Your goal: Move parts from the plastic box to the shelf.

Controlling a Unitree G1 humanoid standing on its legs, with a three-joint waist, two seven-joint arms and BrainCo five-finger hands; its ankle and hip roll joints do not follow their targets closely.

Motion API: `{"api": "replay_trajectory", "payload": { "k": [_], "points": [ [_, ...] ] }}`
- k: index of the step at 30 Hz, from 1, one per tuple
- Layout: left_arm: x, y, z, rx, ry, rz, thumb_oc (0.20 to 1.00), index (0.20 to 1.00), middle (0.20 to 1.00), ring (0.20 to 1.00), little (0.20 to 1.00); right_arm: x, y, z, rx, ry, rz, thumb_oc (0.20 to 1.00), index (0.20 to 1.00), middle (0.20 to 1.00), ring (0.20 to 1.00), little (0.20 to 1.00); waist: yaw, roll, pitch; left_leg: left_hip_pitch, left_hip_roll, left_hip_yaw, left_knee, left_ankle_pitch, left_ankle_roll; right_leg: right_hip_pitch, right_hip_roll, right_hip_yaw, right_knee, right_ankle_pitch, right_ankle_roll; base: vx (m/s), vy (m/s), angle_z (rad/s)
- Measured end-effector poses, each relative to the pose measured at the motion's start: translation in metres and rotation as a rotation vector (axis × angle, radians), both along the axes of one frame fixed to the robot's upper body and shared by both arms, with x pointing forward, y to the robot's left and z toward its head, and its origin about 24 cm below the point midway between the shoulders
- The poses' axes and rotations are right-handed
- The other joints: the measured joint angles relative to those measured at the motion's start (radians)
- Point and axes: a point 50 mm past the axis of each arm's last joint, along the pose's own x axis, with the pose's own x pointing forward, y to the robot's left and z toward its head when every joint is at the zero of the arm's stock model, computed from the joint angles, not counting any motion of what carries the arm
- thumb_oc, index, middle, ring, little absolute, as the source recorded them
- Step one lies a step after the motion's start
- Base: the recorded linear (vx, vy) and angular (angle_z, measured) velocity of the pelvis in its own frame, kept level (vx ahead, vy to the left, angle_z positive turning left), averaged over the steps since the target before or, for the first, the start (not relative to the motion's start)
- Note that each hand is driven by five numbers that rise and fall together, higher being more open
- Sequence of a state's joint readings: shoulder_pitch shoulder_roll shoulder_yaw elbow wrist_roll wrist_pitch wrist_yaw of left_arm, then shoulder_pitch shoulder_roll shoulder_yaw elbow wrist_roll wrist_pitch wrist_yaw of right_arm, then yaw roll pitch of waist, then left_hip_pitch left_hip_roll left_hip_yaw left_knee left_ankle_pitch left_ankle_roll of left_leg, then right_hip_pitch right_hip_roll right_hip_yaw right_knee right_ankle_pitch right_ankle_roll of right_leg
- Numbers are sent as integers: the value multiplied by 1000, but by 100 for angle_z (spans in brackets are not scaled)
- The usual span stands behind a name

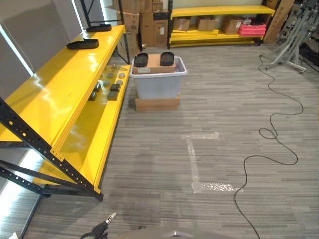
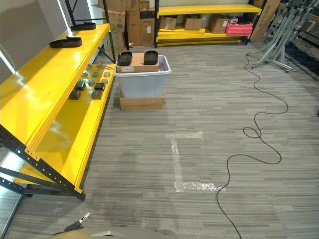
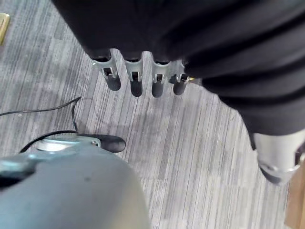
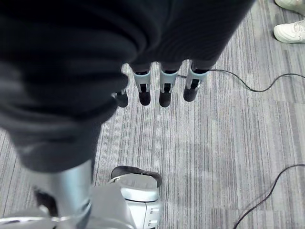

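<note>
Looking ahead from the head camera, I see the plastic box (image 1: pixel 158 82) at about 12 o'clock, standing on a flat cardboard box (image 1: pixel 157 103) on the floor, just beside the yellow shelf (image 1: pixel 60 89) that runs along my 10 o'clock side. 2 black parts (image 1: pixel 154 59) lie on a cardboard piece (image 1: pixel 153 63) on top of the box, and 2 more black parts (image 1: pixel 82 44) already lie on the upper shelf. Small items (image 1: pixel 110 84) sit on the lower level. My left hand (image 3: pixel 138 78) and right hand (image 4: pixel 157 88) hang down over the carpet, fingers relaxed and straight, holding nothing. I judge the box is well apart from me, so I must walk first. The risk: the shelf's corner post (image 1: pixel 75 179) stands near my path at 10 o'clock, and I could hit it with my left arm.
</note>
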State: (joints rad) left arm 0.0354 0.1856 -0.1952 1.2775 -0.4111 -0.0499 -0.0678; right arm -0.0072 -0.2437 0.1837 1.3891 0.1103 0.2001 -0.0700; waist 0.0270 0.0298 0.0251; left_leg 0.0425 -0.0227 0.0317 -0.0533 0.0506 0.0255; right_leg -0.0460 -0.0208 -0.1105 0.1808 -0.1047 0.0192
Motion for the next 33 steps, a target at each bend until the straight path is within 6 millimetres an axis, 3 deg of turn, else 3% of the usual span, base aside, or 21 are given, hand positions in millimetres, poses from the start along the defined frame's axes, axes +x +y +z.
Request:
{"api": "replay_trajectory", "payload": {
  "k": [15,25,33],
  "points": [
    [0,3,0,74,29,23,1000,1000,1000,1000,1000,1,0,0,-5,-9,2,1000,1000,1000,1000,1000,-1,2,8,11,2,-1,-1,-3,-4,12,2,0,-5,0,0,7,3,0],
    [1,4,0,97,34,31,1000,1000,1000,1000,1000,17,0,1,-24,-129,3,1000,1000,1000,1000,1000,-4,2,8,16,2,21,-1,-4,-2,9,5,21,-8,9,1,36,65,-6],
    [-4,7,-1,110,70,3,1000,1000,1000,1000,1000,15,0,1,-17,-144,-89,1000,1000,1000,1000,1000,-17,0,23,31,-16,48,-3,-20,20,-1,-3,52,19,11,17,31,136,-13]
  ]
}}
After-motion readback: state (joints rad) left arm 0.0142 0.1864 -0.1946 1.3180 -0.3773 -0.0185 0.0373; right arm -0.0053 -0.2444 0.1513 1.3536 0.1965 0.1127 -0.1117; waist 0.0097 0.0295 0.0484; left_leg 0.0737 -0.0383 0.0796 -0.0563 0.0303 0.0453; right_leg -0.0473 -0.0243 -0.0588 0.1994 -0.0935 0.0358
